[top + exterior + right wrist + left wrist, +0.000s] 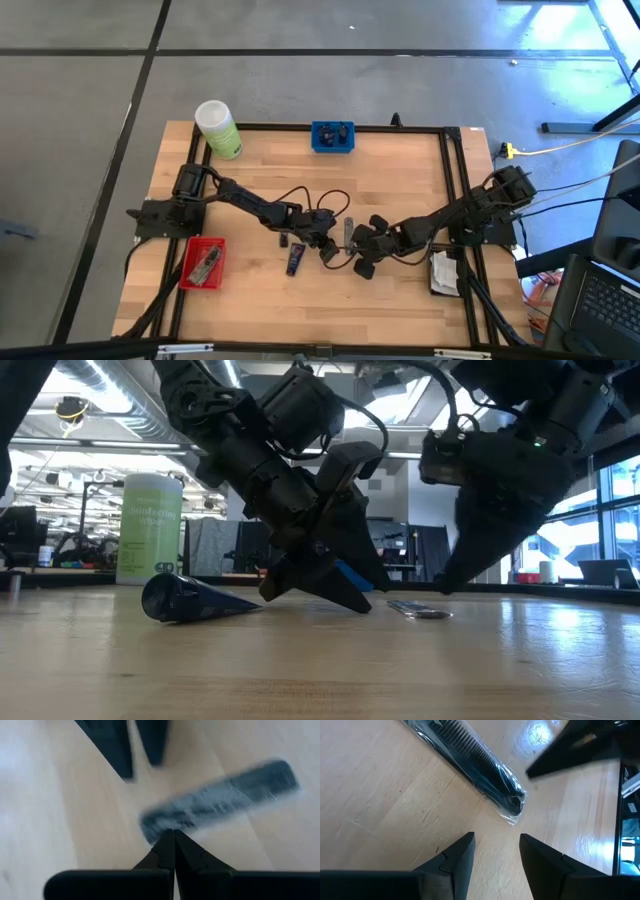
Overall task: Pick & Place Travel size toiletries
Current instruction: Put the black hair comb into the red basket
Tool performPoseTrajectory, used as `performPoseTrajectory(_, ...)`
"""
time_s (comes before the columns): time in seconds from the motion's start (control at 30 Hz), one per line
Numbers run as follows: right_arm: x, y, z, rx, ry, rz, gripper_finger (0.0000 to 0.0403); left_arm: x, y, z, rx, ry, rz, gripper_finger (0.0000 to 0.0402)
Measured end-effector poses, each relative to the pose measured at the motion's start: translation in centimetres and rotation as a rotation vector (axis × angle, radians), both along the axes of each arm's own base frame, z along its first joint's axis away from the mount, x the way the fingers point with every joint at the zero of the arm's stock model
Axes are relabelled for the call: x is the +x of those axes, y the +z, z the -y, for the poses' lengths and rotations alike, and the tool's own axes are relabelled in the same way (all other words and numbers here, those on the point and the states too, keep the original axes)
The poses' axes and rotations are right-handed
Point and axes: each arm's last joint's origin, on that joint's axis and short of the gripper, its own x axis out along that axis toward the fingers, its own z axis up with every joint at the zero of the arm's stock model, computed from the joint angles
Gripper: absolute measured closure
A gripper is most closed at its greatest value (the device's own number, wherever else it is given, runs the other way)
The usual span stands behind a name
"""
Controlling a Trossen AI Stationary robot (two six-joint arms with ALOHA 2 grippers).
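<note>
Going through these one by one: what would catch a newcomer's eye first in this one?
Both dark arms meet at the middle of the wooden table. There the left gripper, fingers apart, and the shut right gripper point at a comb in a clear packet lying flat between them. Next comes the dark navy tube lying just beside them, then the big green bottle at the far left corner.

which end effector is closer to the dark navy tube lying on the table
Left. The left end effector sits just beside the dark navy tube, toward the table's middle. The right end effector is farther out on that same side, by the wrapped comb.
</note>
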Motion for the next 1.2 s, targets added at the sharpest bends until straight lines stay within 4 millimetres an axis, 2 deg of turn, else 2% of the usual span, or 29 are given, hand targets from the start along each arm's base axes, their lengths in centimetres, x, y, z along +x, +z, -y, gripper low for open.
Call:
performPoseTrajectory(0.13, -0.8, -0.1, 0.1, -0.008, -0.019, -0.101, 0.0403, 0.1, 0.0, -0.2, -0.007, -0.006, 0.005, 0.0245)
performPoseTrajectory(0.3, -1.0, -0.6, 0.2, 0.01, -0.038, -0.1, 0.0403, 0.1, 0.0, -0.2, -0.001, -0.012, 0.009, 0.0245)
performPoseTrajectory(0.57, 0.6, -2.4, 0.1, 0.023, -0.03, -0.048, 0.0403, 0.1, 0.1, -0.2, 0.003, -0.01, 0.014, 0.0245)
performPoseTrajectory(0.77, 1.3, -2.4, -0.1, 0.045, 0.017, 0.02, 0.0403, 0.1, 0.1, -0.4, 0.002, -0.006, 0.015, 0.0245)
performPoseTrajectory(1.2, 2.1, -2.3, 1.0, 0.062, 0.015, 0.057, 0.0403, 0.2, 0.1, -0.6, 0.005, -0.009, 0.018, 0.0245)
